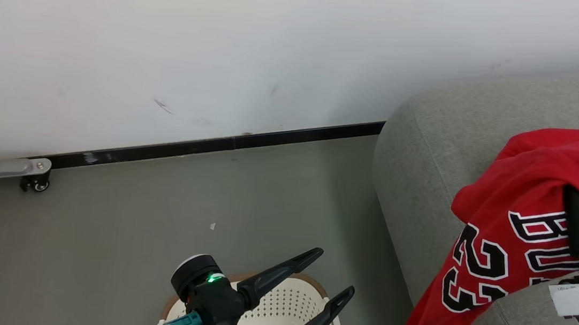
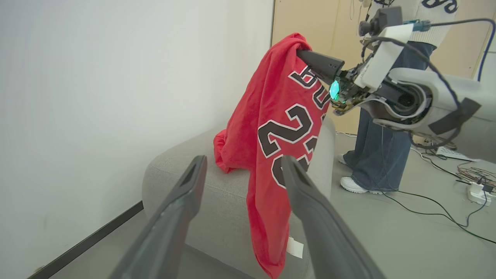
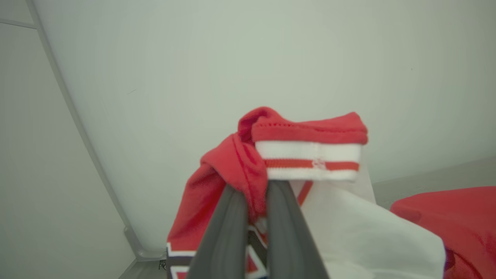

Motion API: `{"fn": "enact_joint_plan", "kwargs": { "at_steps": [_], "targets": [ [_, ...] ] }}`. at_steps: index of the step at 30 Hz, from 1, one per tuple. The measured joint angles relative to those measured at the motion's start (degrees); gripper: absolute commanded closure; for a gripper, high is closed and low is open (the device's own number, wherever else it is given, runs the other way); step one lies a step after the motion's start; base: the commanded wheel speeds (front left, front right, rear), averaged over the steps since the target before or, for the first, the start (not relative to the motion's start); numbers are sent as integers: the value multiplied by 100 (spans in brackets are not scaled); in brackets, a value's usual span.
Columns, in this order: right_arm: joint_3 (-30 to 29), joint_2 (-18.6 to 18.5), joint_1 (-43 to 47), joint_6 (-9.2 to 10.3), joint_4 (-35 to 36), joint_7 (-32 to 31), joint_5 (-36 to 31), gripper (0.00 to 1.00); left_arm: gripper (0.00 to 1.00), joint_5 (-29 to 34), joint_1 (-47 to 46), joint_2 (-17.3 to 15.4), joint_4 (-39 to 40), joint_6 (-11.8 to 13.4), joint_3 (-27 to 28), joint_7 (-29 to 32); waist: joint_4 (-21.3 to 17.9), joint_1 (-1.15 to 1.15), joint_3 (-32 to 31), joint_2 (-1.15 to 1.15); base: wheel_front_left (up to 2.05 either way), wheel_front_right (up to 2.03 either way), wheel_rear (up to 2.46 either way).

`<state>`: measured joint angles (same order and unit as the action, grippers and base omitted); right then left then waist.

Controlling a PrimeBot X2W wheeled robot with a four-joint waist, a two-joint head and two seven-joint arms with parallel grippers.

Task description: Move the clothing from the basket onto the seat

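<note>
- While I check the head view, the right gripper (image 1: 576,201) at the right edge is clamped on the jersey (image 1: 509,223), which hangs down over the sofa (image 1: 432,140) and its rounded edge.
- At bottom centre the left gripper (image 1: 334,271) has its fingers spread apart and holds nothing; the basket (image 1: 285,307) sits behind it in frame.
- The left wrist view adds a person's legs (image 2: 381,155) at upper right beyond the sofa, and cables (image 2: 434,205) on the floor.
- The right wrist view gives the pinch close up, beside the striped trim (image 3: 308,161). There is red fabric (image 3: 445,217) at lower right, and I cannot tell if it is a separate garment.
</note>
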<state>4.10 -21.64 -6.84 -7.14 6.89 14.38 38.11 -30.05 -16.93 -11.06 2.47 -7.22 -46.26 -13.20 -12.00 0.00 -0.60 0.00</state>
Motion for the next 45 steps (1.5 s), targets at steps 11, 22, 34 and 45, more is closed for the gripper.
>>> {"fn": "enact_joint_plan", "kwargs": {
  "at_steps": [11,22,34,45],
  "targets": [
    [-267,93,271,0,52,0,-212,100,0,0,0,22,27,-1,-94,-1,-261,0,67,0,0,0,0],
    [-413,65,216,0,-222,0,-257,100,0,1,-9,21,52,-1,-129,-2,-386,0,236,0,0,0,0],
    [-1045,-237,-1518,0,-988,-282,-238,100,0,136,-202,-57,62,52,38,0,-336,0,606,0,0,0,0],
    [-1572,-627,-3094,0,-1897,-691,-363,100,0,278,-579,-48,283,52,-62,160,-214,0,1067,0,0,0,0]
  ]
}}
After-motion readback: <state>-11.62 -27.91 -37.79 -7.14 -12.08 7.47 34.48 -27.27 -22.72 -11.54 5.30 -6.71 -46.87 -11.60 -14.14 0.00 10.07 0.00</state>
